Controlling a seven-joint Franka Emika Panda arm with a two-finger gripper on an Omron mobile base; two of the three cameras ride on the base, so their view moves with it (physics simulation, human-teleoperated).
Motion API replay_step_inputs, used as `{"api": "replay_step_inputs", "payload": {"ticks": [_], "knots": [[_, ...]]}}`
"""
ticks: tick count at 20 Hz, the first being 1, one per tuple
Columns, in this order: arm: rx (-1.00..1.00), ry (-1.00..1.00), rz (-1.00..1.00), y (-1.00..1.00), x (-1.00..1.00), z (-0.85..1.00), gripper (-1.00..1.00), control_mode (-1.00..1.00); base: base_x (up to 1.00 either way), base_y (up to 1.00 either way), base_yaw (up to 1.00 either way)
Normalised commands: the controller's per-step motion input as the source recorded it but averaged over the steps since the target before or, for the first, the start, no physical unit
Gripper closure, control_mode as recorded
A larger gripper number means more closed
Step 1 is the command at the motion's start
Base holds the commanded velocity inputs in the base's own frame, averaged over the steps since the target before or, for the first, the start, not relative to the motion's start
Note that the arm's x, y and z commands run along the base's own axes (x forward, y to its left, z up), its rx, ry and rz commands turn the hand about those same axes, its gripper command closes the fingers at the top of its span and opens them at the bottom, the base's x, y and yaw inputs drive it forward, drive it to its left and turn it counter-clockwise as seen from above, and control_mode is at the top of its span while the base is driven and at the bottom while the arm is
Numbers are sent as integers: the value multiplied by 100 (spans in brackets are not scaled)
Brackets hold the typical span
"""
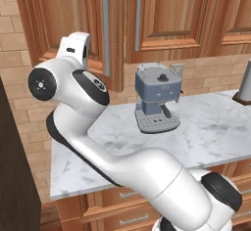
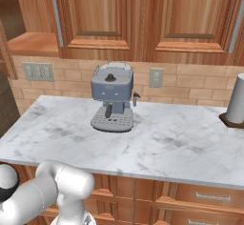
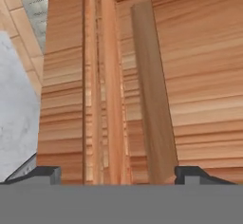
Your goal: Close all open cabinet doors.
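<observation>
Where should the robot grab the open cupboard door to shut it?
Probably the long silver bar handle near the free edge of the open cabinet door. It runs straight up and down and stands off the wood, so a sideways pinch from the door's front face should fit round it. It is far from the hinges, so the door should swing easily.

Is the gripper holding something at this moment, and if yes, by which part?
Nothing is held. In the hand view the gripper stands open, its fingertips in front of the face of a tall reddish-brown wooden cabinet door without clamping it.
</observation>
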Motion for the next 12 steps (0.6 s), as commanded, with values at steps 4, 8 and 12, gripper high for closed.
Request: {"api": "replay_step_inputs", "payload": {"ticks": [4, 8, 12], "knots": [[0, 5, 0, -55, 63, 0, -100, -100, 0, 0, 0], [0, 3, 1, -52, 66, 0, -100, -100, 0, 0, 0], [0, 0, 3, -51, 65, 0, -100, -100, 0, 0, 0]]}}
